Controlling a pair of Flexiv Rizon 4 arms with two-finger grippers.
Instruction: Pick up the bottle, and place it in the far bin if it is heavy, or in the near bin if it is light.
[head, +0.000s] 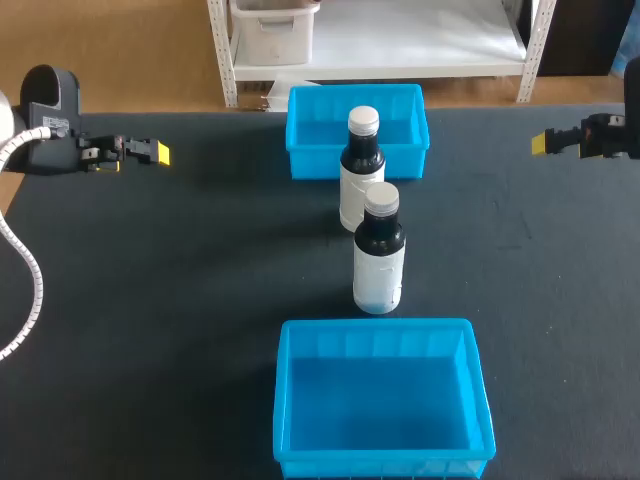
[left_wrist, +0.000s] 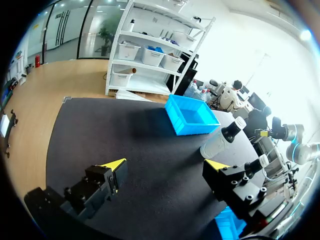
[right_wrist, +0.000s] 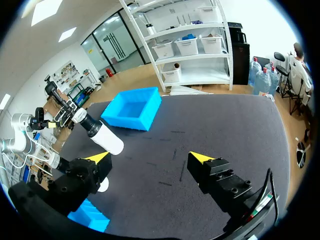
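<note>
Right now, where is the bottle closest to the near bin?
In the head view the front bottle stands upright near the middle, just beyond the near bin, with the other bottle behind it.

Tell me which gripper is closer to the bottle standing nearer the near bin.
Right, though not by much. The right gripper is out to the right of the nearer bottle and farther back; the left gripper is farther out to its left, also farther back.

Two dark bottles with white caps and white labels stand upright mid-bench (head: 150, 280). The far bottle (head: 362, 165) is against the open blue far bin (head: 300, 150), and the near bottle (head: 379, 250) is just short of the near bin (head: 285, 400) at the bench's near edge.
</note>
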